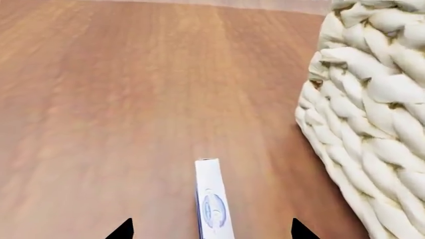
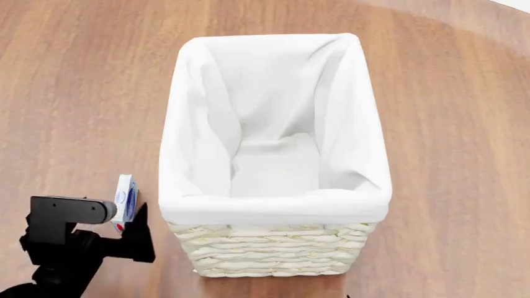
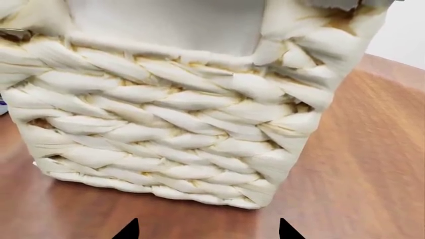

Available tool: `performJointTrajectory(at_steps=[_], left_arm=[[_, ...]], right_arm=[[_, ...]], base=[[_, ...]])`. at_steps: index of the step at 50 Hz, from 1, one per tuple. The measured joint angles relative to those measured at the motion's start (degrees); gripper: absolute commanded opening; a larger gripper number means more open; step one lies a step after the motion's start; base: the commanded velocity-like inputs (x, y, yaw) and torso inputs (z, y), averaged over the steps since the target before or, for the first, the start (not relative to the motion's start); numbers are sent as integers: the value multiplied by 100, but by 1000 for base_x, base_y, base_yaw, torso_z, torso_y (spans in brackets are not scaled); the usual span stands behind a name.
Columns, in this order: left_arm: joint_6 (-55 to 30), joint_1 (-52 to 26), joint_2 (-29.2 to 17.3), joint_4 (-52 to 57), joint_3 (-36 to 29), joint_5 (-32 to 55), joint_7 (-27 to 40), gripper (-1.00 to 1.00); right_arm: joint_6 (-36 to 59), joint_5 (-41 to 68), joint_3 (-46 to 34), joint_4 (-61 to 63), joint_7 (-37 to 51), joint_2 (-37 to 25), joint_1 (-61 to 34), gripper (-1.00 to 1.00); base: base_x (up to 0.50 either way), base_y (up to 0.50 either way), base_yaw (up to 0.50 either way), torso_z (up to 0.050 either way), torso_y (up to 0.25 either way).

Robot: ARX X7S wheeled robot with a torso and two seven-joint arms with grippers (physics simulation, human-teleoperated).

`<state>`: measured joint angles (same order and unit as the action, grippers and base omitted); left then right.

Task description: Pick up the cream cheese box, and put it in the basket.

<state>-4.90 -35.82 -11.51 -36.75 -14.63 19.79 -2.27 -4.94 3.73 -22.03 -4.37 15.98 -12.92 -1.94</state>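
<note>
The tabletop [image 2: 66, 74] fills the head view. The basket [image 2: 273, 248] sits mid-frame, liner open upward to receive. At lower left, the left hand [image 2: 124, 214] seems open around the edge-up cream cheese box [image 2: 125, 197], apparently for lifting.

The basket [image 2: 273, 248] is set on the counter [image 2: 83, 74] near the middle of the head view. The cream cheese box [image 2: 125, 200] stands on edge just left of the basket's near left corner, apart from its wall. The left hand [image 2: 124, 233] is placed at the box, nearer the robot. The right hand [image 3: 206, 230] is positioned before the basket's near wall, above the counter.
</note>
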Motion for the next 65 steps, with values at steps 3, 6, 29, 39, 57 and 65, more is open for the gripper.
performJointTrajectory(at_steps=[3, 6, 29, 39, 57, 65], left_arm=[[93, -126, 66, -297, -11, -15, -45, 100], [207, -279, 138, -654, -11, -22, -104, 100], [991, -1112, 476, -2696, 94, 27, -479, -100], [1002, -1161, 469, -2797, 166, 107, -625, -100], [-2144, -840, -784, 1573, 99, 629, 493, -100], [-3907, -1741, -1426, 3046, -404, 797, 482, -100]], right_arm=[[3, 5, -8, 17, 8, -8, 6, 100], [7, 10, -17, 31, 15, -16, 11, 100], [-5, 57, -87, 20, 53, -57, 2, 100], [-12, 81, -113, 8, 68, -71, -11, 100], [-29, 171, -125, -5, 81, -100, -46, 100], [-45, 196, -130, -25, 96, -112, -63, 100]], base=[[0, 0, 0, 0, 0], [0, 0, 0, 0, 0], [0, 0, 0, 0, 0], [0, 0, 0, 0, 0], [0, 0, 0, 0, 0], [0, 0, 0, 0, 0]])
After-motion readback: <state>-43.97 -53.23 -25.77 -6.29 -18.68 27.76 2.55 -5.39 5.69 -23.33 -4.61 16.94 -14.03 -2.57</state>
